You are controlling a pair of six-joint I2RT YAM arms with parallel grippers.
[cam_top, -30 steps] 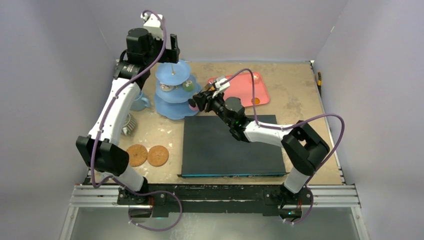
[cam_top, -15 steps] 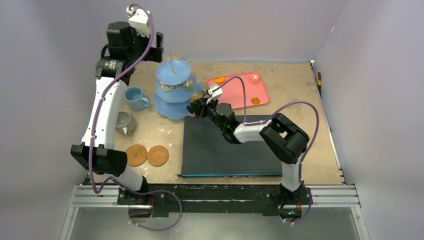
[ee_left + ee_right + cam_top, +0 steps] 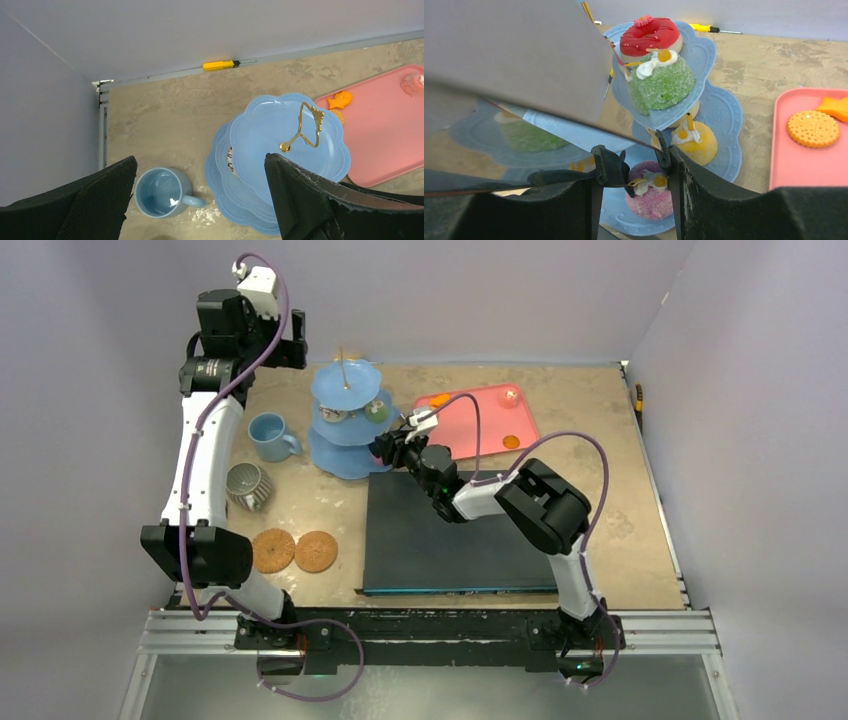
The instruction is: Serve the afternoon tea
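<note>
Hovering high over the back left of the bench (image 3: 620, 440), the left hand (image 3: 200, 167) is spread wide with nothing between its fingers. Below it the light-blue mug (image 3: 162, 192) stands upright, just beside the three-tier stand (image 3: 265, 150) with its gold handle (image 3: 305, 125). The right hand (image 3: 639, 187) reaches in at the stand's lowest tier, part closed on a pair of shiny metal tongs with black tips (image 3: 610, 167). The tong tips stand either side of a pink cake (image 3: 651, 197) on that tier; whether they pinch it cannot be told. A yellow cake (image 3: 696, 142) sits near it on the same tier. On the tier above are a green cake (image 3: 661, 85) and a red ring cake (image 3: 649, 36), touching each other. To the right lies the pink tray (image 3: 804, 165) with a round biscuit (image 3: 813, 128) on it. A dark mat (image 3: 460, 535) lies in front of the stand.
</note>
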